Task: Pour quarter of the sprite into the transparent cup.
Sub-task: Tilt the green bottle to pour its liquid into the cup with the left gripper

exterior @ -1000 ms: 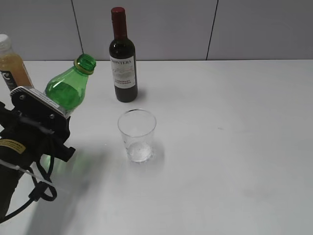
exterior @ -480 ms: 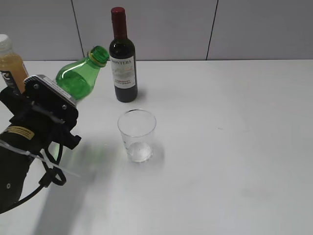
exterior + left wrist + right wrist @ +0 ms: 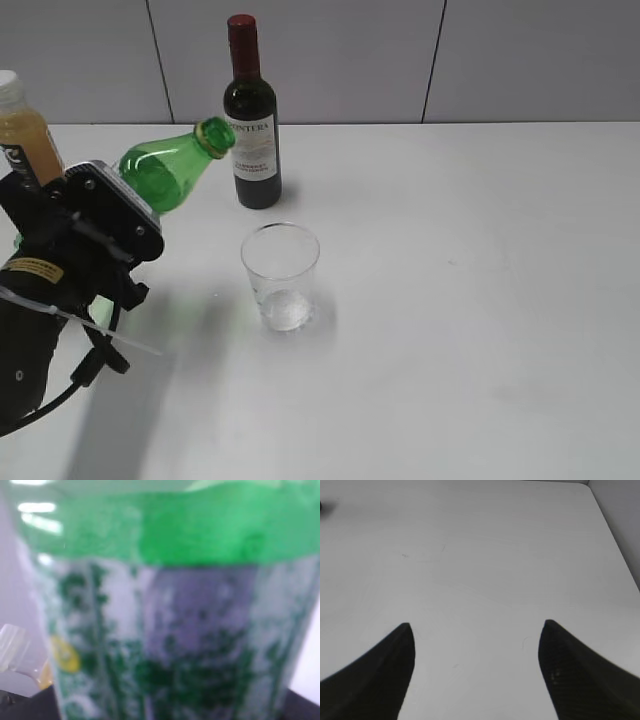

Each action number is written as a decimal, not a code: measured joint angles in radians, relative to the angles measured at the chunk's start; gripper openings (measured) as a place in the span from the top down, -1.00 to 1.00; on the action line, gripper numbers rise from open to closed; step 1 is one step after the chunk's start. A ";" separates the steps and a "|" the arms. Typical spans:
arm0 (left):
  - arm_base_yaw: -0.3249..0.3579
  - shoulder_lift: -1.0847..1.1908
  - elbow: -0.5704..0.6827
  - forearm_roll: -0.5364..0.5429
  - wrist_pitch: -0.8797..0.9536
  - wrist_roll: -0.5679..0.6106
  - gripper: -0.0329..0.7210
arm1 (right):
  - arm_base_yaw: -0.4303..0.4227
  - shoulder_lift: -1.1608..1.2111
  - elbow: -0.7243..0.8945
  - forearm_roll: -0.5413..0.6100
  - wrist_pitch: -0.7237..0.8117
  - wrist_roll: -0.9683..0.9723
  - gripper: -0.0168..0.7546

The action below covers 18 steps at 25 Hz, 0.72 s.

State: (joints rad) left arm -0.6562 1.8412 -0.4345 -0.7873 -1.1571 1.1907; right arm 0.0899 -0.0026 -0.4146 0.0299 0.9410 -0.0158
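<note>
The sprite (image 3: 165,172) is a green uncapped bottle, tilted far over with its mouth pointing right, up and to the left of the transparent cup (image 3: 281,274). My left gripper (image 3: 100,228) is shut on its body and holds it off the table. In the left wrist view the sprite (image 3: 165,605) fills the frame, blurred, with its grey-white label. The cup stands upright on the table with only a trace of liquid at its bottom. My right gripper (image 3: 475,630) is open over bare table and does not show in the exterior view.
A dark wine bottle with a red cap (image 3: 251,120) stands behind the cup, close to the sprite's mouth. A tan juice bottle with a white cap (image 3: 20,125) stands at the far left. The white table (image 3: 470,300) stretches to the right.
My left gripper has lifted the sprite and tilted it further, its mouth swinging right towards the wine bottle and the cup. The cup has not moved.
</note>
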 joint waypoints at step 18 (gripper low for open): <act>0.000 0.000 0.000 -0.007 0.000 0.309 -0.32 | 0.000 0.000 0.000 0.000 0.000 0.000 -0.58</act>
State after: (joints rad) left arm -0.6562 1.8412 -0.4346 -0.7940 -1.1571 1.4995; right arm 0.0899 -0.0026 -0.4146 0.0299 0.9410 -0.0158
